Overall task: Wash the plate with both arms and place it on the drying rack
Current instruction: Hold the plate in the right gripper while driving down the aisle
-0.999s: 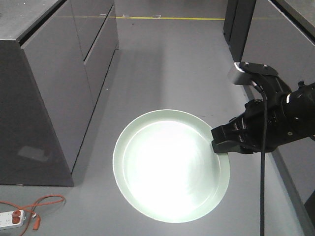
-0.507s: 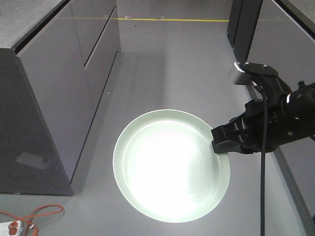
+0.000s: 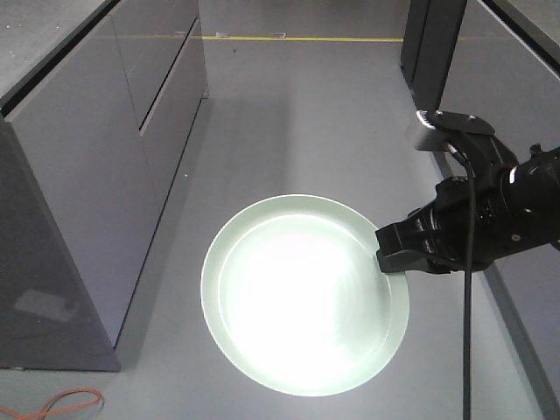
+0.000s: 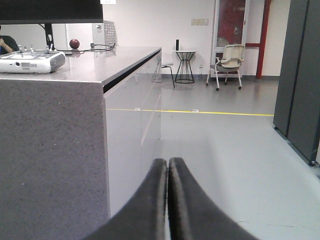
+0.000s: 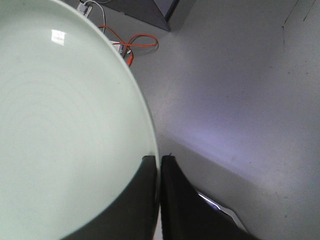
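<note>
The pale mint-green plate (image 3: 302,297) hangs level over the grey floor, lit bright in its middle. My right gripper (image 3: 385,255) is shut on its right rim; in the right wrist view the plate (image 5: 65,130) fills the left side and the rim sits pinched between the two black fingers of the right gripper (image 5: 159,159). My left gripper (image 4: 167,161) is shut with nothing between its fingers, pointing down an aisle at about counter height, and does not show in the front view. The drying rack is out of view.
A grey cabinet block (image 3: 79,192) runs along the left of the aisle, with a stone-topped counter (image 4: 75,70). Dark panels (image 3: 516,70) stand on the right. An orange cable (image 3: 61,404) lies on the floor at the front left. A chair (image 4: 227,62) stands far back.
The view has shifted forward along the aisle: the left cabinet and orange cable have slid toward the lower left, and the white power strip has left the frame. Plate and right gripper keep their pose.
</note>
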